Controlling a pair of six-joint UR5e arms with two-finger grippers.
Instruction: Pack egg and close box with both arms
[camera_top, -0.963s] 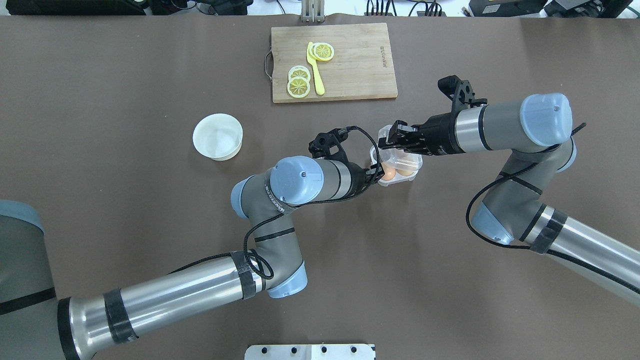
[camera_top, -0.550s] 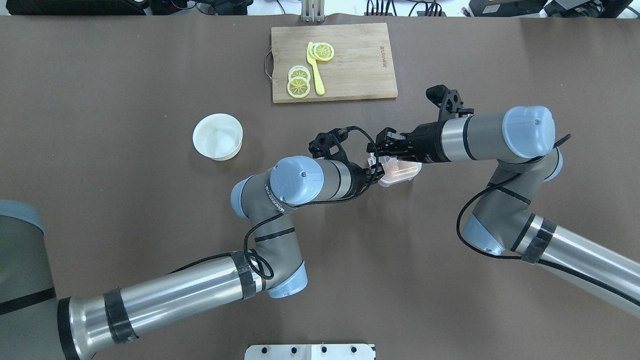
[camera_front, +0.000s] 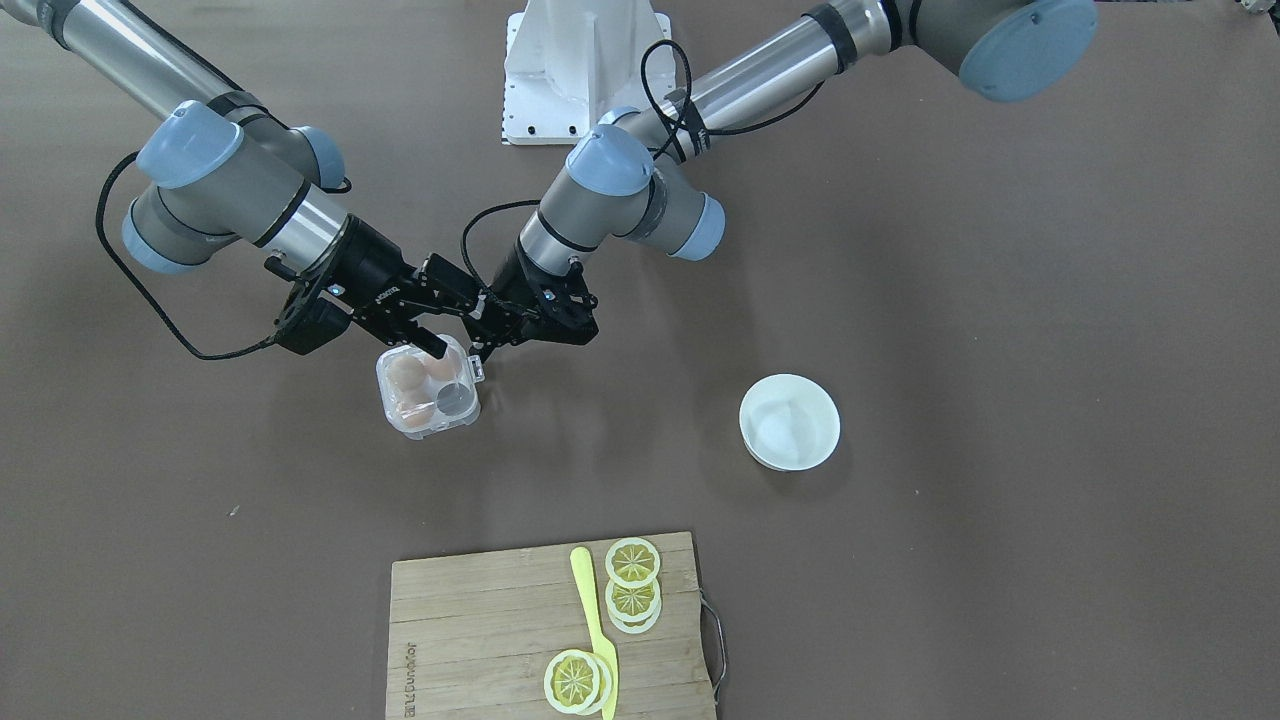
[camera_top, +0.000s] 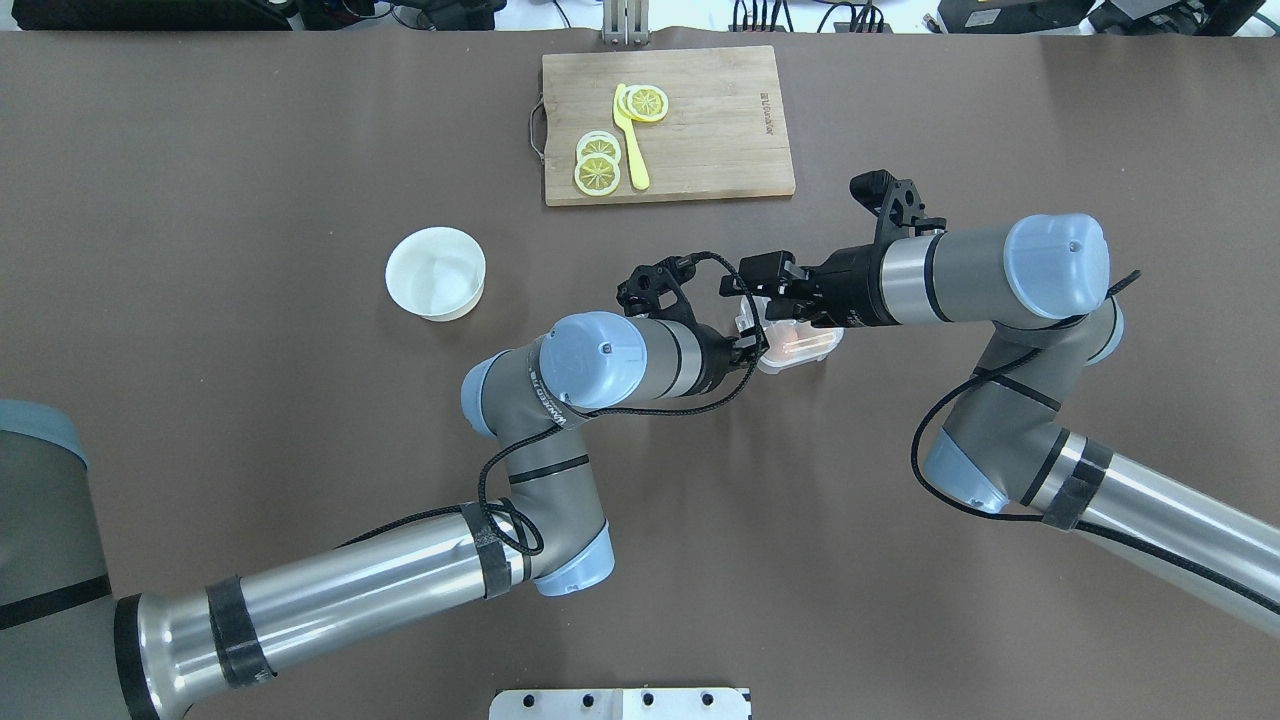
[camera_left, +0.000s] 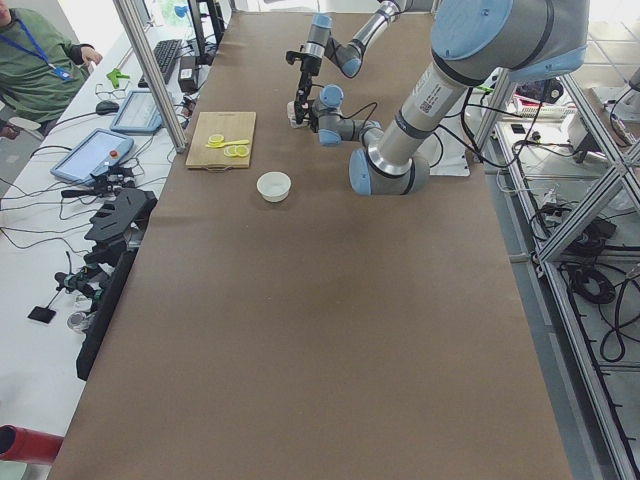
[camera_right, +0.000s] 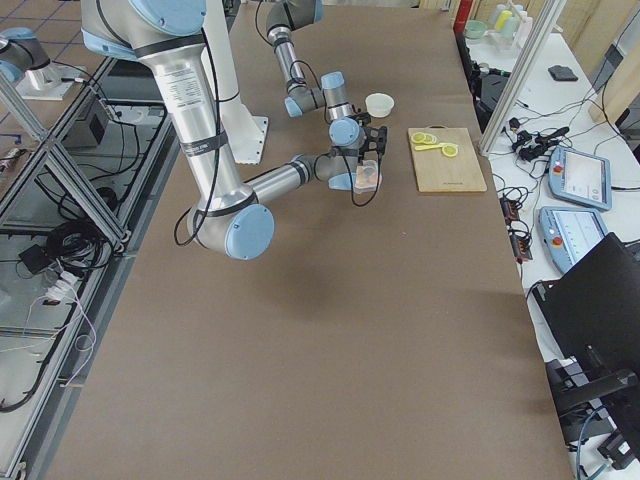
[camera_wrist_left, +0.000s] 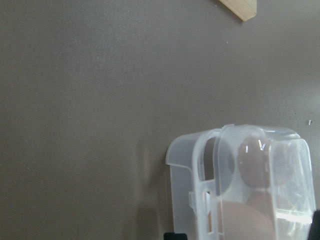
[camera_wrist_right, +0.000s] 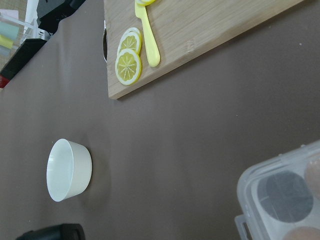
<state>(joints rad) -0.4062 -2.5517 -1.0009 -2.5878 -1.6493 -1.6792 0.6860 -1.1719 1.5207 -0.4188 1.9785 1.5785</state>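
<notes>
The clear box (camera_front: 425, 412) sits mid-table with its lid down. Three brown eggs (camera_front: 405, 373) show through the lid and I cannot tell the egg from the others. The box also shows in the overhead view (camera_top: 800, 350) and the left wrist view (camera_wrist_left: 250, 190). My left gripper (camera_front: 478, 345) (camera_top: 750, 345) holds the box at its latch side, its fingers shut. My right gripper (camera_front: 452, 325) (camera_top: 742, 285) is open, one finger lying over the lid's edge nearest the left gripper.
A white bowl (camera_top: 435, 273) stands to the left of the box. A wooden cutting board (camera_top: 720, 120) with lemon slices (camera_top: 598, 165) and a yellow knife (camera_top: 630, 140) lies at the far edge. The white pedestal (camera_front: 580, 70) is at the robot's side.
The right gripper swept left and down, bringing the raised lid down onto the box, and now reaches past the box's left edge. The left arm has not moved.
</notes>
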